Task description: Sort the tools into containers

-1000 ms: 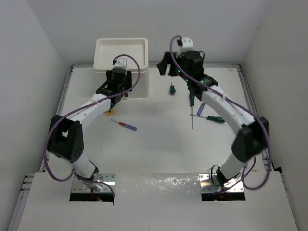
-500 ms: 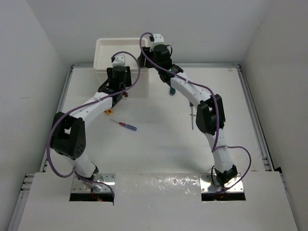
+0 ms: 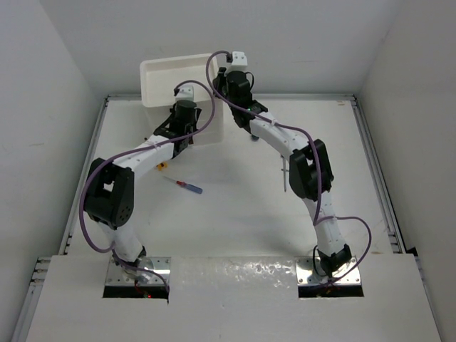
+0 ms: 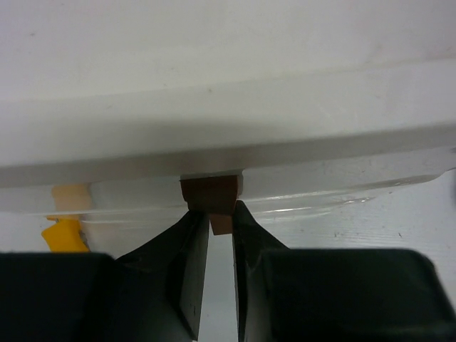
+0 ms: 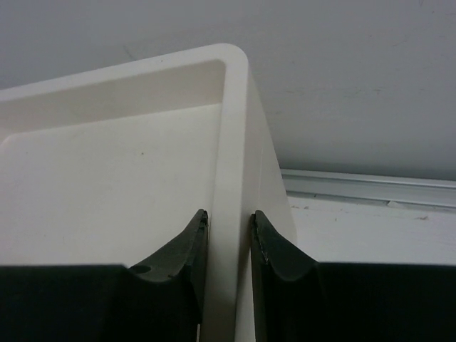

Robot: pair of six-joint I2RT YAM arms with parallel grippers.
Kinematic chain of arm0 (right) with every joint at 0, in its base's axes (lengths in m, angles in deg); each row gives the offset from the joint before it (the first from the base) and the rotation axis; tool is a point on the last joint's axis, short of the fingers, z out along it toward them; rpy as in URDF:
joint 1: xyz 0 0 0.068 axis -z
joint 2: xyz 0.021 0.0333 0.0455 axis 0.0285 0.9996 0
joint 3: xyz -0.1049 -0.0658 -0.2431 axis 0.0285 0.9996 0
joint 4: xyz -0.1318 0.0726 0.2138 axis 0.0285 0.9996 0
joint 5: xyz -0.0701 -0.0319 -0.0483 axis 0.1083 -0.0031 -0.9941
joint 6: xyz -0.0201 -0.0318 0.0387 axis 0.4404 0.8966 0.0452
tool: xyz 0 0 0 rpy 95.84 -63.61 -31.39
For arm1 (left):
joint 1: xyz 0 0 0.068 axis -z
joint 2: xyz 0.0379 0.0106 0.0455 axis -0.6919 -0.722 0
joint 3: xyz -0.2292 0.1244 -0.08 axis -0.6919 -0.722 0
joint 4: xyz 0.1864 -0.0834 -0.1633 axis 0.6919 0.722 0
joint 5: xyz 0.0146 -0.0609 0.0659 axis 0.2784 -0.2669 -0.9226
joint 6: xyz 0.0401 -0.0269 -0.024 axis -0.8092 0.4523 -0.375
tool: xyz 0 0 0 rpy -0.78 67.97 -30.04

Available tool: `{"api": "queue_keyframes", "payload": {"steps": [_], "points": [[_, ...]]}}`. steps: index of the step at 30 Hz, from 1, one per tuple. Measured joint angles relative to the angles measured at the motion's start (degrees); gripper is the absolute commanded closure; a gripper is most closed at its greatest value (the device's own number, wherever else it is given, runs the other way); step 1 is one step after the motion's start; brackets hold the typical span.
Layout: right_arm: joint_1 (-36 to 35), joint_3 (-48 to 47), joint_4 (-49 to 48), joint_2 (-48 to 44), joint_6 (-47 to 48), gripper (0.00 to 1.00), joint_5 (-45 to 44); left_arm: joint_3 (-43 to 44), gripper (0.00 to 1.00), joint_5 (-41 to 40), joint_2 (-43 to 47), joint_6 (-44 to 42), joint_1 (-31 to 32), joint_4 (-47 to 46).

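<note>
The white drawer unit (image 3: 178, 75) stands at the back, slightly turned. My left gripper (image 3: 184, 132) is at its front face. In the left wrist view the left gripper (image 4: 219, 215) is shut on a small brown drawer handle (image 4: 210, 194) on a translucent drawer front. My right gripper (image 3: 218, 91) grips the unit's right rim. In the right wrist view the right gripper (image 5: 228, 218) has one jaw inside the recessed tray top and one outside the wall (image 5: 231, 142). A blue-and-red screwdriver (image 3: 184, 186) lies on the table. A yellow-orange handle (image 3: 162, 167) lies near the unit's front and also shows in the left wrist view (image 4: 64, 235).
A thin metal shaft (image 3: 284, 177) shows beside the right forearm, the rest of that tool hidden. A dark green stub (image 3: 253, 136) peeks from under the right arm. The yellow-orange handle (image 4: 69, 194) lies left of the gripped one. Walls enclose the table.
My right arm has swung left from the middle right of the table and closed on the unit's right rim. The unit has turned slightly. The left gripper stays at the front handle.
</note>
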Motion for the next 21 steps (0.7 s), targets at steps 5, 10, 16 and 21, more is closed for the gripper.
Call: {"api": "queue_keyframes", "payload": {"steps": [5,10,16,21], "points": [[-0.09,2.89,-4.11,-0.72,-0.46,0.96,-0.2,-0.26,0.79,-0.04,0.2,-0.02,0.07,-0.31],[-0.35,3.67,-5.46,-0.85,-0.9,0.97,-0.92,-0.59,0.42,-2.21,0.96,-0.17,0.07,-0.7],[-0.52,4.11,-6.29,-0.87,-1.01,1.0,-1.68,-0.59,0.48,-4.83,1.27,-1.05,0.09,-1.01],[-0.79,5.64,-7.96,-1.42,-1.77,1.0,-2.71,-0.48,0.65,-4.85,1.25,-1.9,0.09,-1.29]]}}
